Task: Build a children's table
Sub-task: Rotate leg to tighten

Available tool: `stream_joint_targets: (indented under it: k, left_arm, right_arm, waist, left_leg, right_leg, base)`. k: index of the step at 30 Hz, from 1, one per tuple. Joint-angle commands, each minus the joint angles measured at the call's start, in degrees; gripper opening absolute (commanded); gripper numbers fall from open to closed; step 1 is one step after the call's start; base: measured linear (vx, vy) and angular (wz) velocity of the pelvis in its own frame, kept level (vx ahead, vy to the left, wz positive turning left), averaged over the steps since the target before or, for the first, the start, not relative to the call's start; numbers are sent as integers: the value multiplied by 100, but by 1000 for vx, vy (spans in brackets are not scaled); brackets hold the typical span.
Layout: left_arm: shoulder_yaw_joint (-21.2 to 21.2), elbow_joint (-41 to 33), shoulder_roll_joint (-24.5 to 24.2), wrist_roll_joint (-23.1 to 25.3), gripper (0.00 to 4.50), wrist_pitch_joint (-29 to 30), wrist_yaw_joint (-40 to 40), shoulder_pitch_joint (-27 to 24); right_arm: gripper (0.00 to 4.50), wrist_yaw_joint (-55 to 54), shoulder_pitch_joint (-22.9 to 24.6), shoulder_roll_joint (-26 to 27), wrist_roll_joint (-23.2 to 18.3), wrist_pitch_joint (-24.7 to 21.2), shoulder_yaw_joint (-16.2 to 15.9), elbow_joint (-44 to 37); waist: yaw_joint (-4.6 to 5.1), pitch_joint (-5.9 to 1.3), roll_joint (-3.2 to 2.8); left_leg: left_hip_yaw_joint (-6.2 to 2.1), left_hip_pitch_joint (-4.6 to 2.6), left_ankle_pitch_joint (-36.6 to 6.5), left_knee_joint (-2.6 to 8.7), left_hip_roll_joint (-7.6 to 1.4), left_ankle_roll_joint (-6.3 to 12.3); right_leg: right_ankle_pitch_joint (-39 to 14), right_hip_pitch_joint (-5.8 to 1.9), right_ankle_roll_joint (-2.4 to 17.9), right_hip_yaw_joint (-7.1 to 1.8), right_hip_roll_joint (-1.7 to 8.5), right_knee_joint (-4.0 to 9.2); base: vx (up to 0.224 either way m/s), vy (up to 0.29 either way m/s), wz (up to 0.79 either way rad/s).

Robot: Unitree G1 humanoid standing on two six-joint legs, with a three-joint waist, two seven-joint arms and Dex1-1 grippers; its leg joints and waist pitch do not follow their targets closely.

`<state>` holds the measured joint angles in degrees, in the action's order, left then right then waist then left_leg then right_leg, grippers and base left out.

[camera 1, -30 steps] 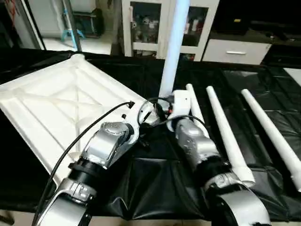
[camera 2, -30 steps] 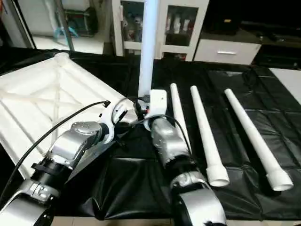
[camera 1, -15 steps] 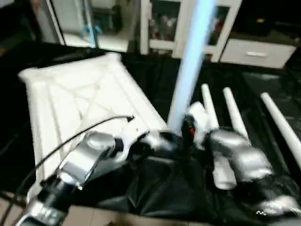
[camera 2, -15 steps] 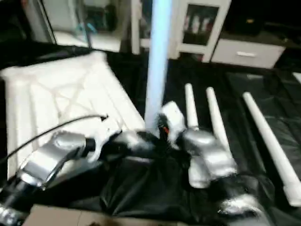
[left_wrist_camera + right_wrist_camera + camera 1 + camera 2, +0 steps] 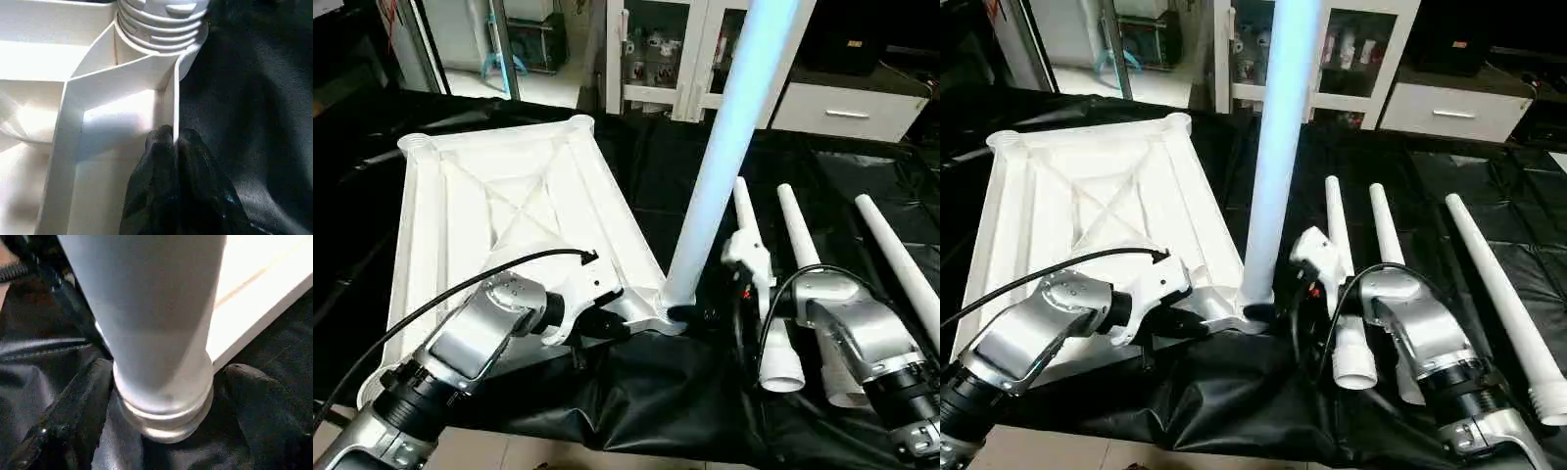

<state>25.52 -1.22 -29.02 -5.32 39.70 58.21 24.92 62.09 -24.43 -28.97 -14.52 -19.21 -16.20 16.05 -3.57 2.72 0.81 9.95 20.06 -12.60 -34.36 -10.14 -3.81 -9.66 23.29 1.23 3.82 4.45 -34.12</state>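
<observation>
Both forearms had swung apart since the earlier frame: they had been crowded together in front of the upright leg (image 5: 724, 157), and now the left came in from the tabletop side and the right from the side of the spare legs. The right tool (image 5: 166, 396) had also spread wider, its two black fingers (image 5: 83, 396) standing either side of the leg's wide base collar without clearly pressing it. The left tool (image 5: 171, 142) was closed tight, pinching the thin outer rim wall of the tabletop (image 5: 499, 196) just beside the threaded corner socket (image 5: 161, 19).

The tabletop lay underside up on the black-covered table (image 5: 636, 392), its X ribs showing, with the upright leg seated in its near corner socket. Three spare legs (image 5: 783, 284) lay side by side on the cloth just beyond that corner, on the right tool's side.

The risk, as I judged it, lay in that loose right grip. If the leg was only partly threaded, letting it stand unsupported could leave it leaning or cross-threaded, and a tall leg tipping would lever the corner up. The left pinch on a thin rim might slip if the tabletop twisted during turning.
</observation>
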Motion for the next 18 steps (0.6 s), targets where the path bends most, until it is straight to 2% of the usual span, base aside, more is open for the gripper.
stream_joint_targets:
  k: [1,6,7,8,9,12,17,18]
  left_arm:
    - [312,9,-36,-55,0,24,328,71]
    - [329,-20,-58,-58,0,31,340,65]
    - [324,-16,-58,-57,0,29,335,63]
    - [312,-11,-55,-53,0,26,322,59]
    - [296,4,-51,-49,0,17,313,55]
    - [292,24,-56,-45,0,-1,320,46]
    - [332,27,-56,-55,0,11,330,59]
    - [342,33,-56,-51,0,1,335,57]
  right_arm:
    - [383,-6,-172,46,163,199,-29,211]
    - [383,-98,-284,175,250,370,-52,410]
    - [383,-98,-306,217,245,381,-38,444]
    - [383,-63,-324,252,234,389,-30,469]
    - [369,-8,-347,287,219,401,-30,499]
    - [341,16,-367,317,242,423,-29,546]
    - [309,83,-376,334,256,474,-17,604]
    - [298,101,-355,326,248,482,-20,592]
  waist:
    - [13,-331,-61]
    - [24,-329,-55]
    - [31,-329,-23]
    - [25,-329,-34]
    - [31,-325,-8]
    - [23,-327,-60]
    - [27,-324,-45]
    - [30,-328,-24]
  left_leg:
    - [-77,-4,-752,425,-289,249]
    - [-77,-1,-788,422,-287,223]
    - [-74,2,-799,424,-287,230]
    - [-77,3,-798,423,-284,230]
    - [-75,4,-793,423,-288,246]
    - [-80,-1,-796,419,-288,230]
    - [-78,1,-823,421,-284,225]
    - [-75,-1,-825,420,-286,226]
  right_leg:
    - [-1019,-319,1406,-273,371,332]
    - [-1040,-322,1421,-271,366,327]
    - [-1060,-325,1418,-270,369,329]
    - [-1079,-329,1414,-270,370,325]
    - [-1140,-324,1397,-271,370,334]
    - [-1166,-321,1377,-274,374,328]
    - [-1189,-320,1369,-273,370,334]
    - [-1221,-321,1355,-272,368,337]
  base:
    - [0,0,0]
    - [0,0,0]
    - [0,0,0]
    - [0,0,0]
    - [0,0,0]
    - [0,0,0]
    - [0,0,0]
    - [0,0,0]
